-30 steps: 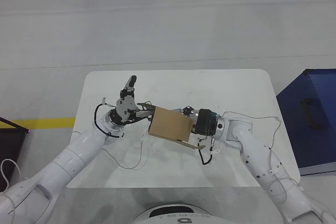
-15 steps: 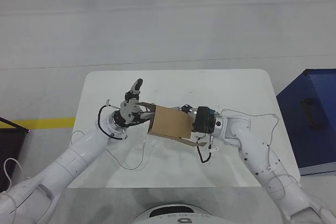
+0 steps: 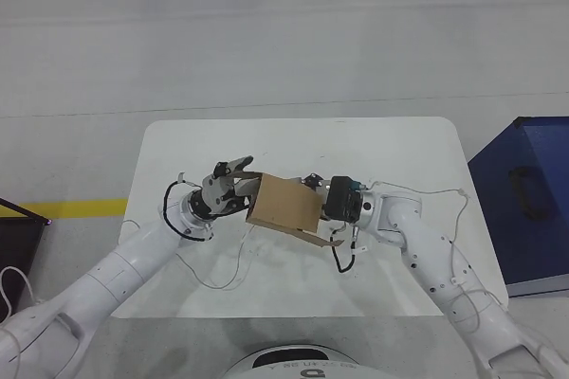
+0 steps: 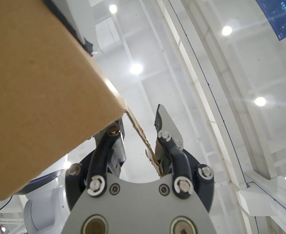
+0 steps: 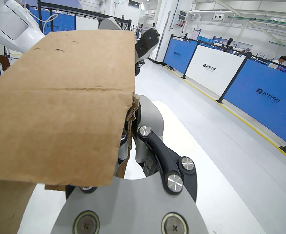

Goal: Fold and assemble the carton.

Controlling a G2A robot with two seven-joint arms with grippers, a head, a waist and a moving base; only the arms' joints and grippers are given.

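A brown carton (image 3: pixel 284 206) is held above the middle of the white table (image 3: pixel 398 152), partly folded, with a loose flap hanging at its near lower edge. My right gripper (image 3: pixel 324 202) is shut on the carton's wall at its right end; in the right wrist view the carton (image 5: pixel 67 103) covers one finger and the board edge is pinched at the gripper (image 5: pixel 132 113). My left gripper (image 3: pixel 235 183) is at the carton's left end, open. In the left wrist view a thin flap edge (image 4: pixel 143 137) runs between its spread fingers (image 4: pixel 166 125), under the carton (image 4: pixel 40 86).
A dark blue bin (image 3: pixel 541 199) stands off the table's right side, and a black object (image 3: pixel 0 237) sits by the left edge. Thin cables (image 3: pixel 228 270) hang from both wrists over the near part of the table.
My left gripper has moved in toward the carton's left end, so its fingers now straddle the flap. The carton and right gripper have shifted slightly left.
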